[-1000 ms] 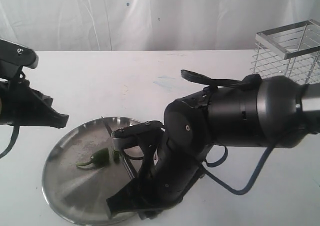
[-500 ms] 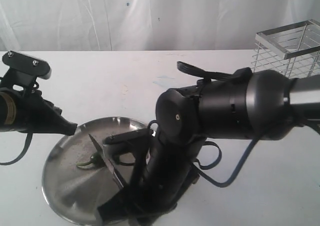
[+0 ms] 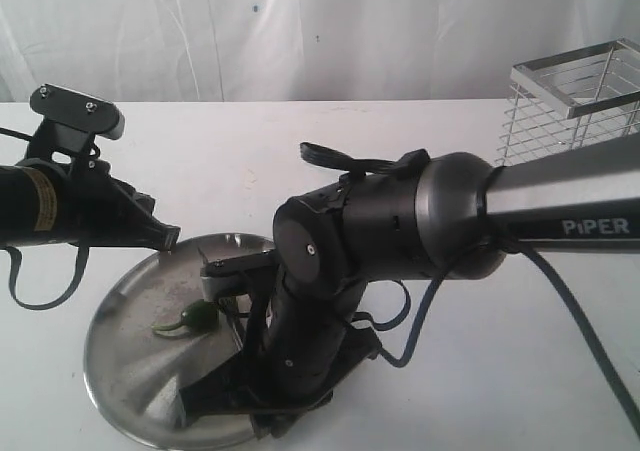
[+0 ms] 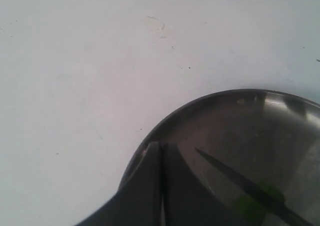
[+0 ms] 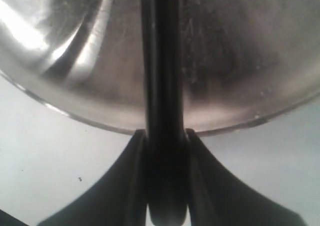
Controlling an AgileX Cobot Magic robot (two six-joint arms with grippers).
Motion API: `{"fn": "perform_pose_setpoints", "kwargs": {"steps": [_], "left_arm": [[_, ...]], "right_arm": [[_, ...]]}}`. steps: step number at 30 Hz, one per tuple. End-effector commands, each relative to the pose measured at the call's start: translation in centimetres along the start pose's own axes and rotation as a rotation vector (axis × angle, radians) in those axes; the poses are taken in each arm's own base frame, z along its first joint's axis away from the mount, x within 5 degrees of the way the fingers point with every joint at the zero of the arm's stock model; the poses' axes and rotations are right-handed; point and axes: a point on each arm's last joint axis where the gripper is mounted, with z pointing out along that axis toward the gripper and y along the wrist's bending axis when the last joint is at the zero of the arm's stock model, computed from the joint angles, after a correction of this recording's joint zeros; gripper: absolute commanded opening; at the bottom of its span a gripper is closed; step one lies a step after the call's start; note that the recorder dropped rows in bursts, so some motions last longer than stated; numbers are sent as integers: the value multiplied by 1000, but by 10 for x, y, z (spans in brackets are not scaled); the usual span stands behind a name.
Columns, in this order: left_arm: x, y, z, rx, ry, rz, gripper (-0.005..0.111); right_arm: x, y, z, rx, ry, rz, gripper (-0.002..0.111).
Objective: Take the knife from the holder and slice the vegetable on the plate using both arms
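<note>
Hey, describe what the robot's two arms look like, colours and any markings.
Both are black. The right arm is bulky, with rounded joints, a grey tube lettered PiPER and a dark looping cable. The left arm is slimmer, with a yellow label.

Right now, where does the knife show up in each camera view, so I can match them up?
Exterior view: the knife is low and left of centre, a thin blade over the plate, mostly hidden by the right arm.
Left wrist view: its dark blade slants across the vegetable.
Right wrist view: its black handle runs down the middle, clamped in the right gripper.
Shared landmark: the plate's rim.
</note>
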Motion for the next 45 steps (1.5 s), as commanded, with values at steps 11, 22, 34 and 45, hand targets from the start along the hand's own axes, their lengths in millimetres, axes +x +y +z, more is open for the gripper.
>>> {"fn": "perform_pose_setpoints", "kwargs": {"steps": [11, 22, 34, 45], "left_arm": [[-2, -4, 6, 49, -34, -1, 0], [-2, -4, 6, 50, -35, -1, 0], [-6, -8, 5, 86, -78, 33, 0], [7, -7, 23, 76, -10, 207, 0]], "right_arm": [[0, 13, 6, 52, -75, -12, 0], [1, 11, 19, 62, -40, -2, 0], [1, 13, -10, 70, -76, -43, 0], [8, 4, -42, 85, 136, 76, 0]]}}
